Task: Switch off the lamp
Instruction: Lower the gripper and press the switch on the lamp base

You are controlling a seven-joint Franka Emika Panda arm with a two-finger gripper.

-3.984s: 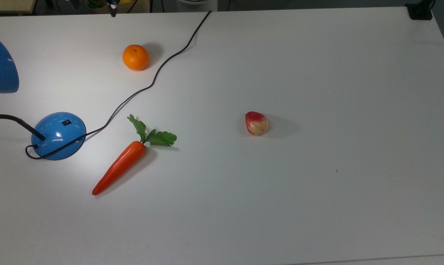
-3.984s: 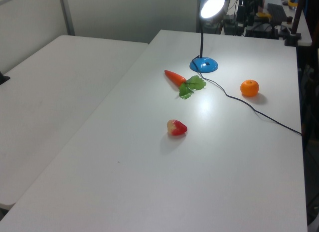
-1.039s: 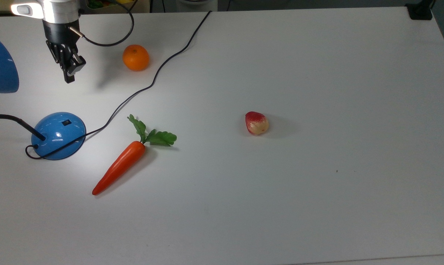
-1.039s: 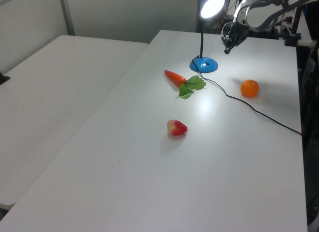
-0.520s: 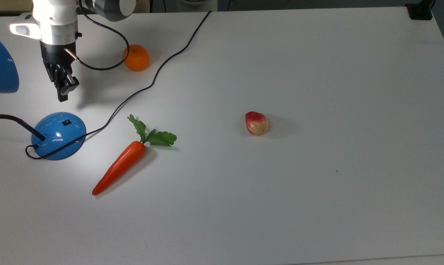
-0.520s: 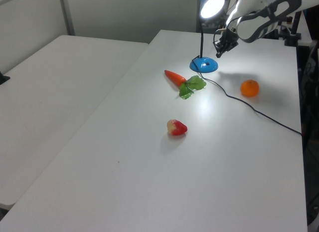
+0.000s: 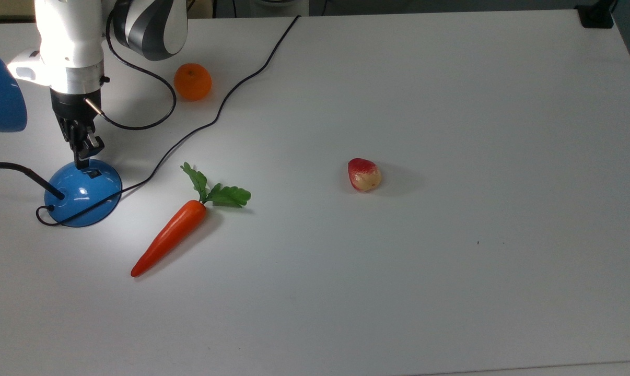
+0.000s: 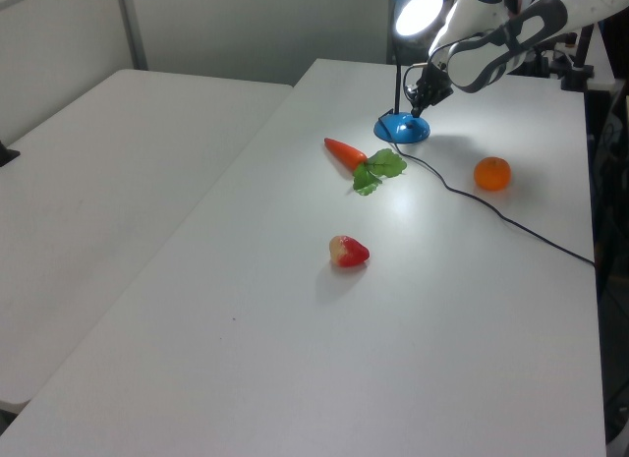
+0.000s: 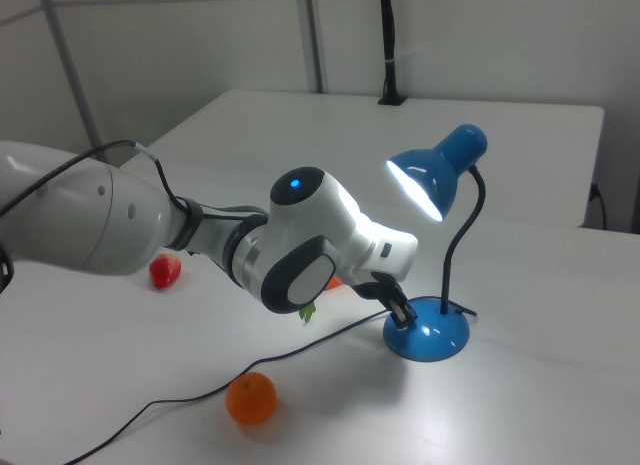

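A: The lamp point(image 7: 82, 193) is sitting at the top view's left on the tabletop point(image 7: 398, 261), shade glowing, and the hand point(image 7: 81, 156) is hovering right at the dome base.

B: Fingers looking pressed together, nothing held.

A: I'd say that glossy dome is slippery and probably light, so it could be skating away.

B: No gripping, then: it's needing a straight poke down on the little black switch point(image 7: 94, 173).

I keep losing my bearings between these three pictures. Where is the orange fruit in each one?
Top view: the orange lies near the top left, beside the black cord.
Left view: the orange sits at the right, past the cord.
Right view: the orange is at the bottom, left of centre.
Shared landmark: the blue lamp base.
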